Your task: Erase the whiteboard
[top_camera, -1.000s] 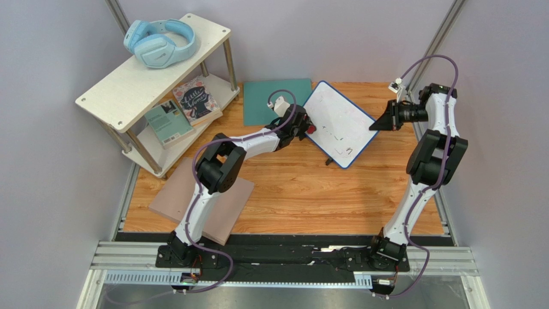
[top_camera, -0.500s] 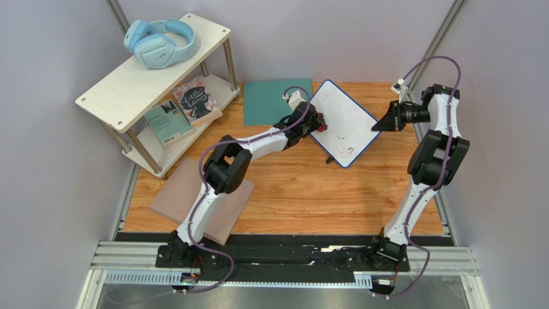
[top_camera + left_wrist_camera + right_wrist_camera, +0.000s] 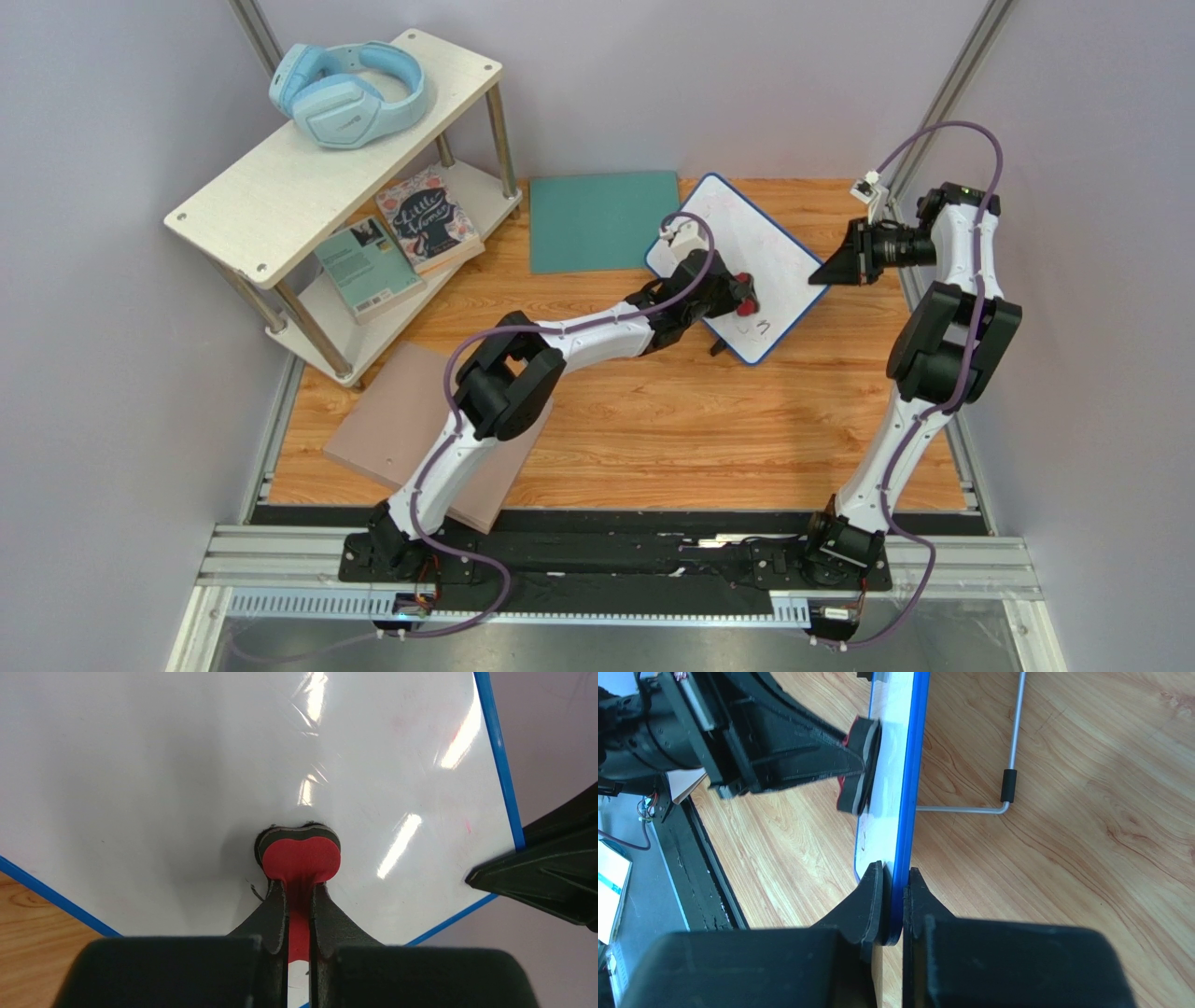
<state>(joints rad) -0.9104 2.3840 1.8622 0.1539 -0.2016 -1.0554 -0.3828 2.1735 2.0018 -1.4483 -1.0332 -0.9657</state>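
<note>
My right claw [image 3: 892,882] is pinched shut on the blue edge of the whiteboard [image 3: 765,252], and my left claw [image 3: 298,896] is clamped on the thin stalk of a red eraser [image 3: 300,857] pressed flat against the white face. The danger, I judge, is pushing too hard: the board is held only by that narrow pinch and its wire stand [image 3: 1011,742], so a heavy stroke could pivot it or slide it out of my right claw. The eraser could also twist in my left claw, and a stroke carried to the right edge could knock one claw against the other. The board is propped at a tilt on the far right of the tabletop [image 3: 673,420], just beside a teal mat [image 3: 603,217]. Its face is mostly clean and glossy with glare streaks, with a few small dark marks [image 3: 759,328] by the near corner.
</note>
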